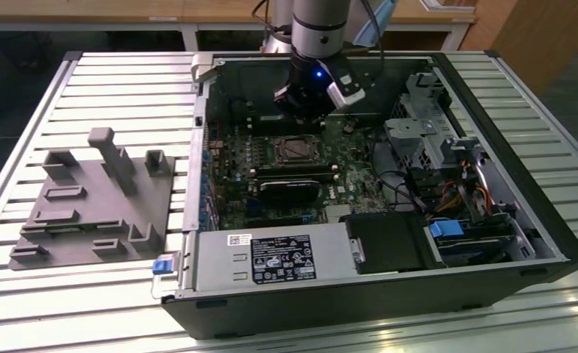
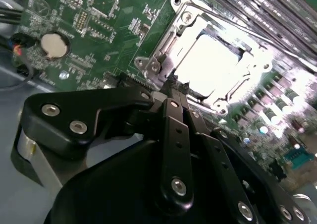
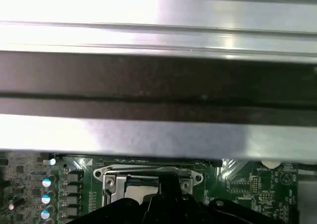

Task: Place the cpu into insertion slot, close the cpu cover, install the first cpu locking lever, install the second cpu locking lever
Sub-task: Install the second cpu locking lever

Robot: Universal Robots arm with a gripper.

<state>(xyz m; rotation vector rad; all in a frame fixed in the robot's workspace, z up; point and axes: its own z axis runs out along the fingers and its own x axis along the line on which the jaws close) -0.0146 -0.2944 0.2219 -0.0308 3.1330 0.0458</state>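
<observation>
Inside the open computer case, the insertion slot [image 1: 294, 150] sits in the middle of the green motherboard [image 1: 235, 173]. In the second wrist view the cpu [image 2: 208, 65] shines bright silver in the slot, with the cpu cover [image 2: 161, 53] lying flat around it as a metal frame. My gripper [image 1: 304, 118] hangs just above the slot's far edge. Its black fingers [image 2: 171, 120] meet at the tips, shut, right at the cover's rim [image 2: 173, 85]. I cannot tell the locking levers apart from the frame. The first wrist view shows the cover [image 3: 111, 177] with the gripper [image 3: 166, 187] in front of it.
Long memory slots lie just in front of the slot. Drive cages and cables [image 1: 436, 147] fill the exterior view's right side of the case. The power supply [image 1: 269, 257] is at the front. A grey fixture [image 1: 93, 198] stands on the slatted table to the left.
</observation>
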